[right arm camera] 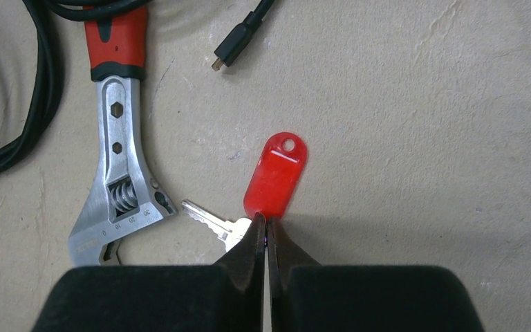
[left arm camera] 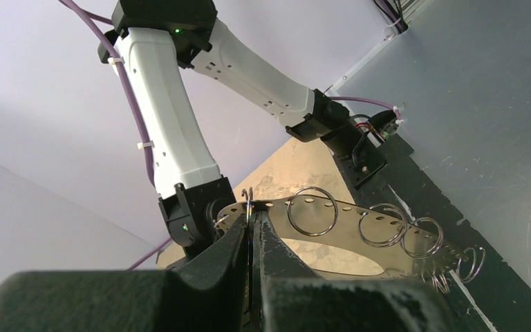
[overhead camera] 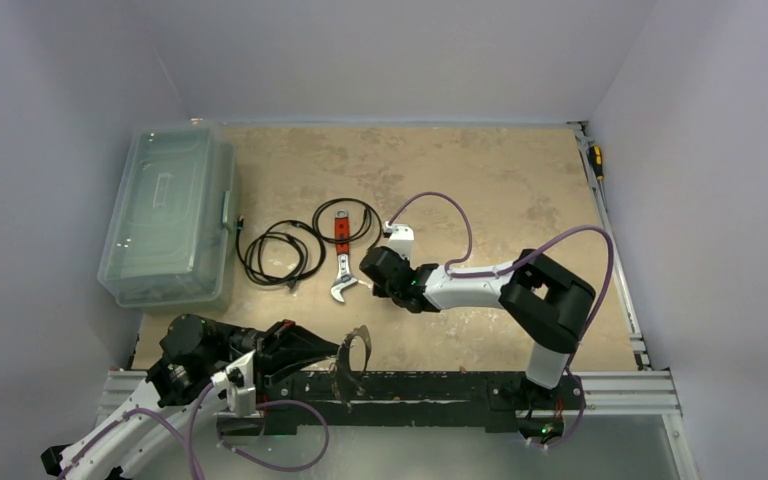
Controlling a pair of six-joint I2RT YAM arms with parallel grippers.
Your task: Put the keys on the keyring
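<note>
In the right wrist view a small silvery key (right arm camera: pixel 211 223) lies flat on the tan table beside a red plastic tag (right arm camera: pixel 276 176). My right gripper (right arm camera: pixel 266 220) is shut, its tips meeting where the key's head and the tag's near end join; whether anything is pinched does not show. From above, the right gripper (overhead camera: pixel 368 272) is just right of the wrench's jaw. At the near edge my left gripper (left arm camera: pixel 251 218) is shut on the keyring (left arm camera: pixel 343 218), a thin silvery oval band with holes that carries several small split rings, held upright (overhead camera: pixel 355 355).
An adjustable wrench (right arm camera: pixel 117 187) with a red handle lies left of the key. Black coiled cables (overhead camera: pixel 280 252) sit left of the wrench, and a cable plug (right arm camera: pixel 231 48) points toward the wrench. A clear plastic box (overhead camera: pixel 170 215) stands at the far left. A black rail (overhead camera: pixel 410 390) runs along the near edge.
</note>
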